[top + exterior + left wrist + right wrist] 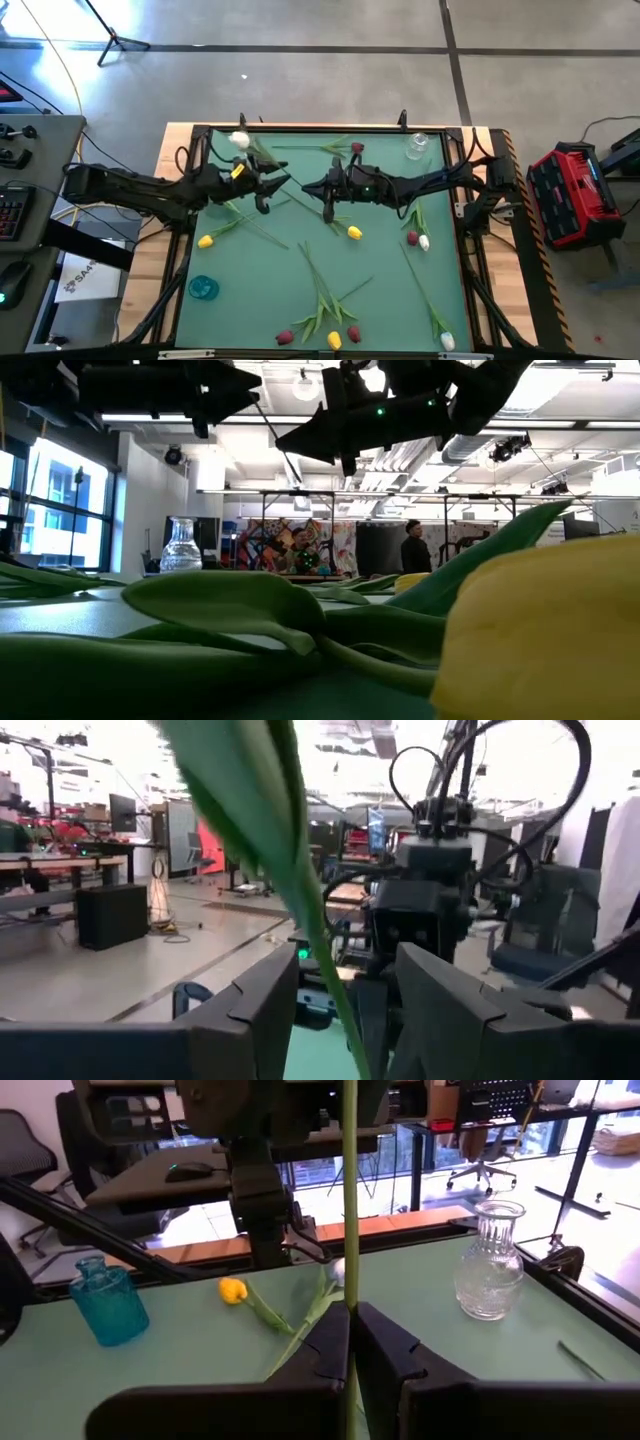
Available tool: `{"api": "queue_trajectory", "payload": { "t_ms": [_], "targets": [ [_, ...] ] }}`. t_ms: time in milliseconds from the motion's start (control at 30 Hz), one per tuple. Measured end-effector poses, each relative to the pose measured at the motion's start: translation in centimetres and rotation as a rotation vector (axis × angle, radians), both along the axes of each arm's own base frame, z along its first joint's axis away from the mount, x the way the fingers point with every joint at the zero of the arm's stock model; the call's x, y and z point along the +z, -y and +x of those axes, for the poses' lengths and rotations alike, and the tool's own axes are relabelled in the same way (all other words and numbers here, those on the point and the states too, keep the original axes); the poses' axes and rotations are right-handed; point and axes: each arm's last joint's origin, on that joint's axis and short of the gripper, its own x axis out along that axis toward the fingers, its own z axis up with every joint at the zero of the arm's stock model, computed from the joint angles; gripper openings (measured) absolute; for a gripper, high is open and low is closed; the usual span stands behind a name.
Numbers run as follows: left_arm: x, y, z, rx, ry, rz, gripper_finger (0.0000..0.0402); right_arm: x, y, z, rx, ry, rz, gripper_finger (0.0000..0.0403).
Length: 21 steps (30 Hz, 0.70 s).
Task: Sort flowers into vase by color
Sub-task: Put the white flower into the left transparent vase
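High view, from the left: a blue vase (203, 288) stands near the mat's (380, 290) left edge, with a loose yellow tulip (206, 241) lying above it. The left gripper (268, 190) hovers over the mat's upper middle, and beside that arm a white tulip head (239, 140) shows at the top edge. In the left wrist view its fingers (262, 1005) stand spread with a green stem and leaf (262, 810) running up between them, touching neither as far as can be seen; the flower's head is cut off. Facing it, the right gripper (327, 203) has its fingers (325, 1342) pressed together on a thin green stem (349, 1190) that slants across between the two grippers; both ends leave the right wrist picture, so its colour cannot be told. Other tulips lie flat, stems pointing in various directions. A clear glass vase (417, 146) sits at the upper right. Low view is mostly blocked by a blurred yellow head (545, 640) and leaves.
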Motion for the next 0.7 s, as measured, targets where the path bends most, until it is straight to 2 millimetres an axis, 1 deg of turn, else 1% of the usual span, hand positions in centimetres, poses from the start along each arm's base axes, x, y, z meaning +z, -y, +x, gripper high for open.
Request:
{"api": "queue_trajectory", "payload": {
  "t_ms": [267,400,567,633,700],
  "targets": [
    [0.2,0.0,-0.1,0.006,0.011,-0.012,0.0111,0.0,-0.5,0.0,-0.005,-0.002,-0.015,0.0],
    [0.2,0.0,-0.2,0.003,0.02,-0.034,0.0074,-0.1,-0.8,0.0,-0.01,-0.017,-0.016,0.0],
    [0.2,0.0,-0.2,0.006,0.006,-0.019,0.0014,-0.5,-1.2,-0.1,-0.033,-0.03,-0.02,0.0],
    [0.1,0.0,-0.2,0.005,-0.014,-0.005,0.0005,-0.7,-1.2,-0.2,-0.019,-0.053,-0.013,0.0],
    [-0.1,0.0,-0.2,0.007,-0.031,0.003,0.0005,-1.0,-1.2,-0.2,-0.023,-0.079,0.011,0.0]
  ]
}}
